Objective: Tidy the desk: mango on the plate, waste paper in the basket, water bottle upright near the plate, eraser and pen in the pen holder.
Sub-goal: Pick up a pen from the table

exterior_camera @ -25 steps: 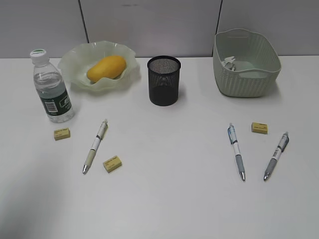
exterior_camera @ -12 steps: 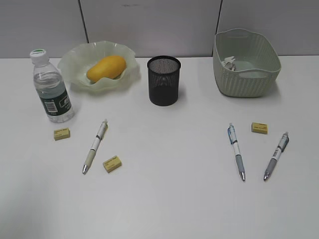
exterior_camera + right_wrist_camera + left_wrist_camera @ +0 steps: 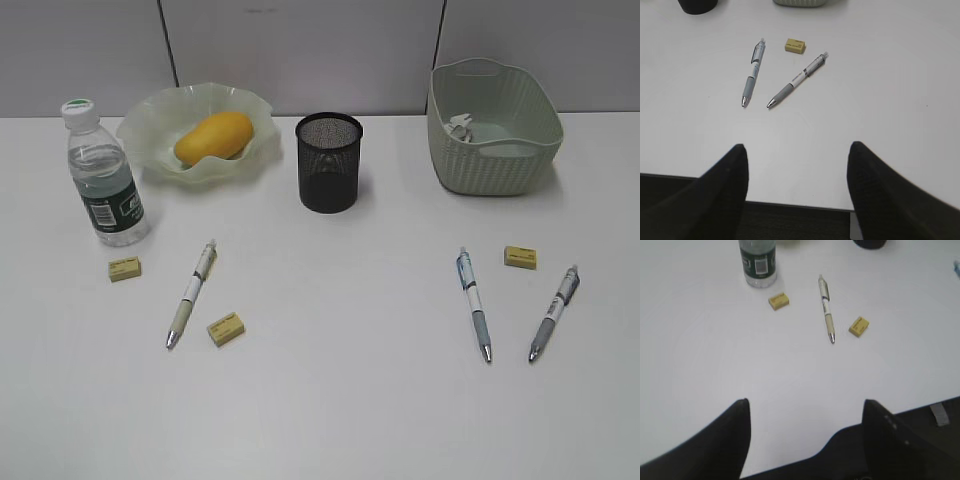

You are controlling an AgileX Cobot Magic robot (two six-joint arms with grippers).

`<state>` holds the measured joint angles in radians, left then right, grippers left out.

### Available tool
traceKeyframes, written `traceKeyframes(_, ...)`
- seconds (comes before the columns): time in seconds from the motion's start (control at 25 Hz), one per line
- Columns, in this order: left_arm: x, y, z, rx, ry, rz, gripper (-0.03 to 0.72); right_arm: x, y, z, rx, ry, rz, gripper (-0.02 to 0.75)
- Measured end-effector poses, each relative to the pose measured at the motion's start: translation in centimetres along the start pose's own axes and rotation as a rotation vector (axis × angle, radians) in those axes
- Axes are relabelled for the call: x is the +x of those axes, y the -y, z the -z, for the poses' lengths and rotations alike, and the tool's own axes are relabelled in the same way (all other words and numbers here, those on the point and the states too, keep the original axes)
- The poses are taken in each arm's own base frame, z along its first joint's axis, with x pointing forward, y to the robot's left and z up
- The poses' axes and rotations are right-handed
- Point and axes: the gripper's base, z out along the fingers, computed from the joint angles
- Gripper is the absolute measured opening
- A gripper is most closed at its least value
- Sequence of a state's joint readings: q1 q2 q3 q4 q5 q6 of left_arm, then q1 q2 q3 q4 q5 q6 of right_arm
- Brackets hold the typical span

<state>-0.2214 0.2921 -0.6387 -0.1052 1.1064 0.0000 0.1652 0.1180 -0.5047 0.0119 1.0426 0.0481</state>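
Observation:
The mango point(image 3: 212, 137) lies in the wavy-rimmed plate point(image 3: 150, 110). The water bottle point(image 3: 103, 180) stands upright left of the plate, and shows in the left wrist view point(image 3: 757, 262). The waste paper point(image 3: 462, 126) lies in the basket point(image 3: 500, 165). The black pen holder point(image 3: 328, 162) stands mid-desk. Three pens point(image 3: 192, 292) point(image 3: 473, 302) point(image 3: 555, 312) and three yellow erasers point(image 3: 125, 268) point(image 3: 226, 328) point(image 3: 520, 257) lie on the desk point(image 3: 340, 380). My left gripper point(image 3: 805, 402) and right gripper point(image 3: 797, 147) are open and empty over the desk's front edge, out of the exterior view.
A grey partition wall point(image 3: 300, 50) runs behind the desk. The desk's front edge shows in both wrist views, with dark floor below it point(image 3: 790, 220).

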Motion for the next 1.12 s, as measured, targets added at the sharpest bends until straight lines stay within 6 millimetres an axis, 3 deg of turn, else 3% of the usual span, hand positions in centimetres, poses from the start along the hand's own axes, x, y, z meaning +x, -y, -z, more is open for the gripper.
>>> traceKeyframes(0.28, 2.1, -0.4, 2.3, -0.048, 0.109, -0.036, 0.519, 0.0, 0.0, 0.0, 0.0, 0.0, 0.0, 0.495)
traceKeyframes(0.48, 3.3, -0.7, 0.8, -0.063, 0.057, -0.037, 0.519, 0.0, 0.0, 0.0, 0.0, 0.0, -0.001, 0.495)
traceKeyframes(0.68, 3.2, -0.8, -0.1, -0.064, 0.093, -0.038, 0.519, 0.0, 0.0, 0.0, 0.0, 0.0, -0.001, 0.495)
traceKeyframes(1.12, 3.3, -0.3, -0.2, -0.013, 0.091, -0.092, 0.519, -0.1, 0.0, -0.1, 0.002, -0.008, 0.0, 0.495)
